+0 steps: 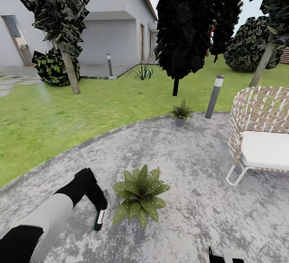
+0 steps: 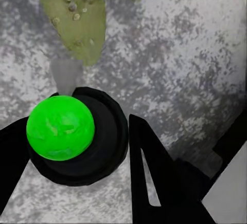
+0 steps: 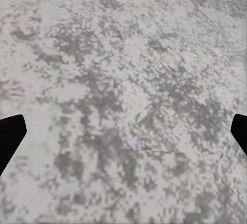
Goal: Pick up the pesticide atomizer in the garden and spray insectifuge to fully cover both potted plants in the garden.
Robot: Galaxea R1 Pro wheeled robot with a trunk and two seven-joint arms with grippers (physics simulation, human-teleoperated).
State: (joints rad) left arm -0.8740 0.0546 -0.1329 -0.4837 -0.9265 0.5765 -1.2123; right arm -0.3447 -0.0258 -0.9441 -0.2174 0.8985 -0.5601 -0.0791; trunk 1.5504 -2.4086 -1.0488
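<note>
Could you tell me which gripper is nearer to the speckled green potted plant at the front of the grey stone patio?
Left. The left gripper, holding the dark-green atomizer bottle, sits right beside the speckled potted plant. The right gripper hangs over bare patio, farther away.

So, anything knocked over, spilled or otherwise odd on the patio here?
Nothing stands out. Both potted plants, the near one and the far one, stand upright on the patio. The left gripper holds the spray bottle beside the near plant.
</note>
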